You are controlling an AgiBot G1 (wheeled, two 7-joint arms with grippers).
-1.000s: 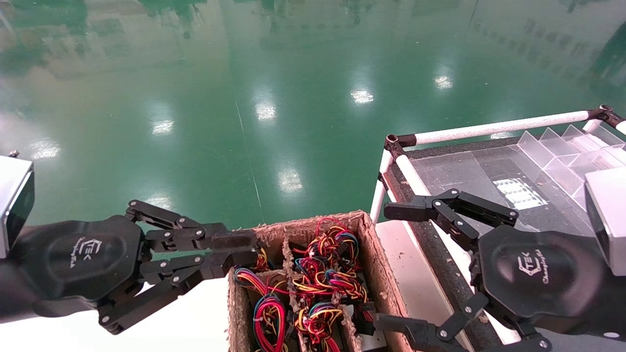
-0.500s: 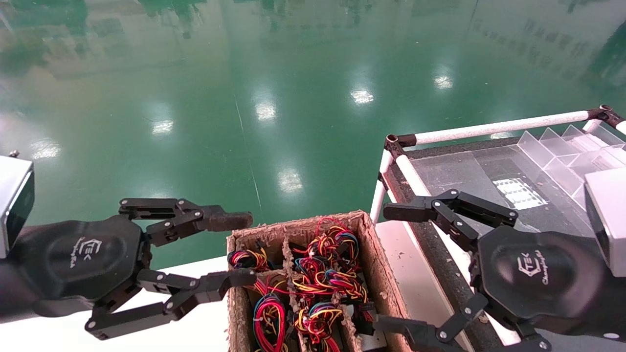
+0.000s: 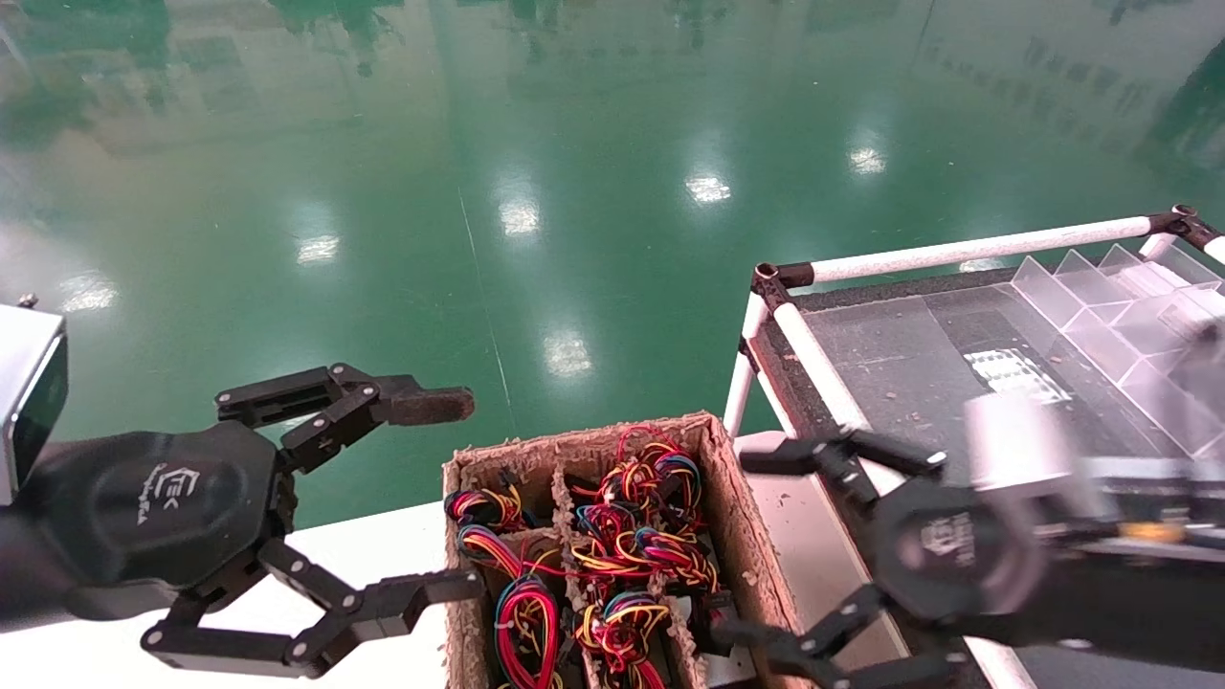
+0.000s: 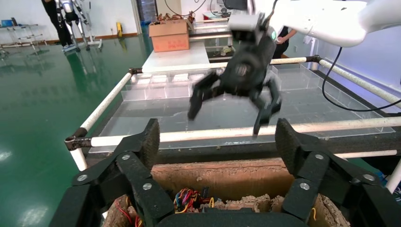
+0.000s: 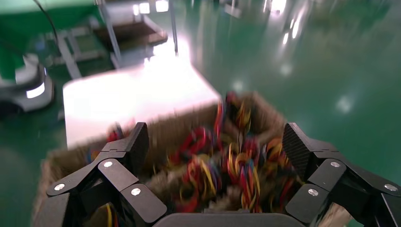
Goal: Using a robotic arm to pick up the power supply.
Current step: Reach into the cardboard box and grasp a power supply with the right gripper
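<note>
power supply (image 3: 627,555) in head view: several in the compartments of the cardboard box (image 3: 737,517), mostly covered by their red, yellow, black and blue wire bundles, a bit of grey metal showing near the box's right wall. The box stands on the white table (image 3: 383,545). My right gripper (image 3: 742,545) is just beside the box's right wall, spread wide, one finger over the table edge by the rack (image 3: 957,251), the other low at the box's near right corner, holding nothing. My left gripper (image 3: 455,495) is at the box's left side, also wide, upper finger over the green floor (image 3: 574,191), lower finger above the left wall, empty. Clear dividers (image 3: 1101,297) sit on the rack at far right

Left wrist view: left gripper (image 4: 218,142) wide open over the near wall of the box (image 4: 227,177), some wires of a power supply (image 4: 187,198) visible inside. Beyond the box my right gripper (image 4: 227,118) hangs in front of the rack (image 4: 331,126), fingers apart, nothing between them

Right wrist view: right gripper (image 5: 216,144) wide open, pointing at the box (image 5: 165,127); the power supply (image 5: 227,170) wire bundles lie between and beyond the fingers, not touched. White table (image 5: 137,94) behind the box
</note>
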